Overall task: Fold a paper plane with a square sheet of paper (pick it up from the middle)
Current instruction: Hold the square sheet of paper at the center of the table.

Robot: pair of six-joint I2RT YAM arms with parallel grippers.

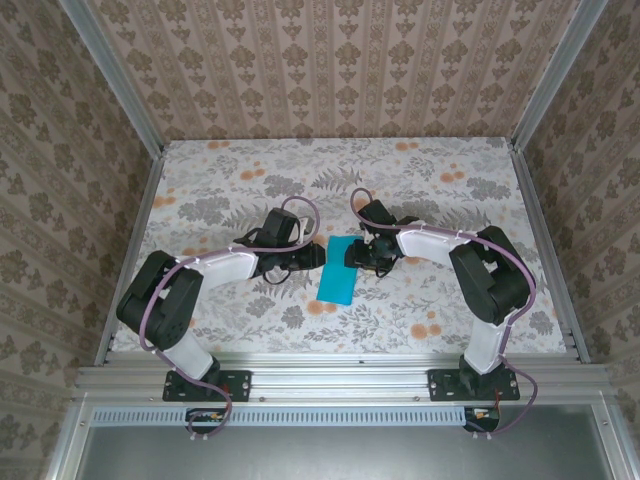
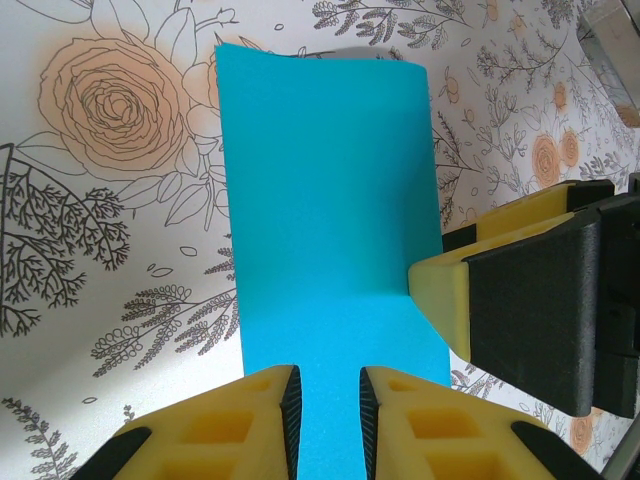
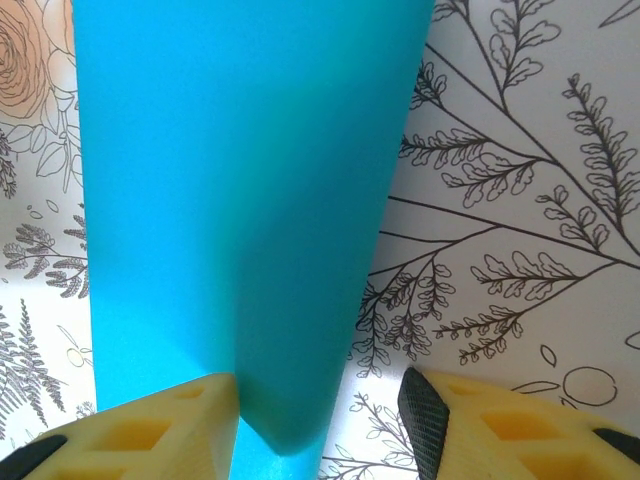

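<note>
The square sheet of paper (image 1: 338,270) lies on the floral table as a teal rectangle, folded double, between my two grippers. My left gripper (image 1: 318,256) comes at its left edge. In the left wrist view its jaws (image 2: 330,400) stand a narrow gap apart over the flat paper (image 2: 330,200), nothing between the pads. My right gripper (image 1: 358,257) is at the paper's right edge, and one of its fingers (image 2: 450,300) rests on that edge. In the right wrist view its jaws (image 3: 318,400) are wide apart, and the right edge of the paper (image 3: 300,250) lies between them, with a shadow on it.
A floral cloth (image 1: 440,200) covers the table, and patterned walls with metal rails (image 1: 545,240) close it in on three sides. Both arms reach inward over the middle of the table.
</note>
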